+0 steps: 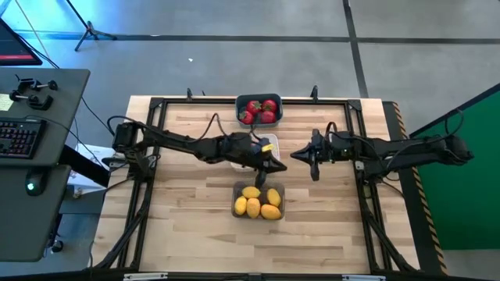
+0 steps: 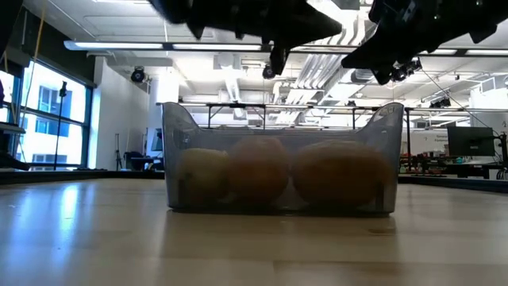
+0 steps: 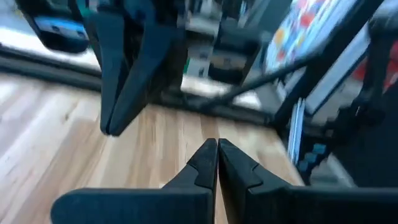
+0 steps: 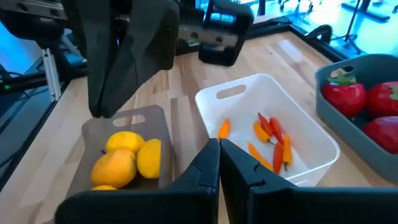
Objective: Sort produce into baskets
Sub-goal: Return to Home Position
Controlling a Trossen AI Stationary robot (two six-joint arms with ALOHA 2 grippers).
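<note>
From above, the mangoes are seen in the translucent grey bin and the strawberries in the blue-grey bin; the left gripper and right gripper are held over mid-table. At table level, the translucent grey bin is shown beneath both arms. In the left wrist view, its fingers are pressed together, empty. In the right wrist view, likewise; chili peppers are seen in the white bin. Sorting is judged done; a return to rest is in hand, for which a lift clear of the bins is needed; no writing can be read.
</note>
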